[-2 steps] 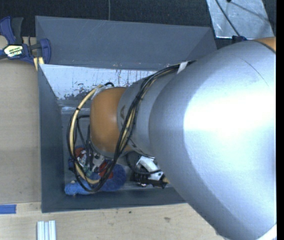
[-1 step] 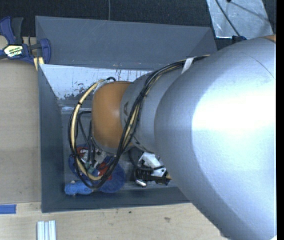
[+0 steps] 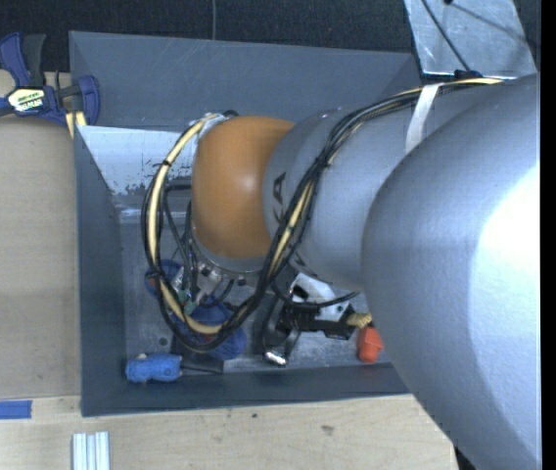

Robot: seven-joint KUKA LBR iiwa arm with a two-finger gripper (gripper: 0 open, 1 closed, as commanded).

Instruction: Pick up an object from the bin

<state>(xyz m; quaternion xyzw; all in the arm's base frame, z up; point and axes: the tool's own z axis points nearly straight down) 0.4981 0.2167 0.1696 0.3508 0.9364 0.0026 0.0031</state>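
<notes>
Grasping looks unfinished: the gripper [image 3: 207, 284] sits low in the bin [image 3: 97, 262]; whether it is open or holding anything, I cannot tell. Nearest it is a blue scrap [image 3: 215, 314], with a blue knobbly piece [image 3: 153, 368] farther out. Lifting remains.

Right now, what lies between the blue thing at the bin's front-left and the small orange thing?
In the camera view, a black item with a shiny end and the robot's looping cables lie between the blue thing and the orange thing.
</notes>
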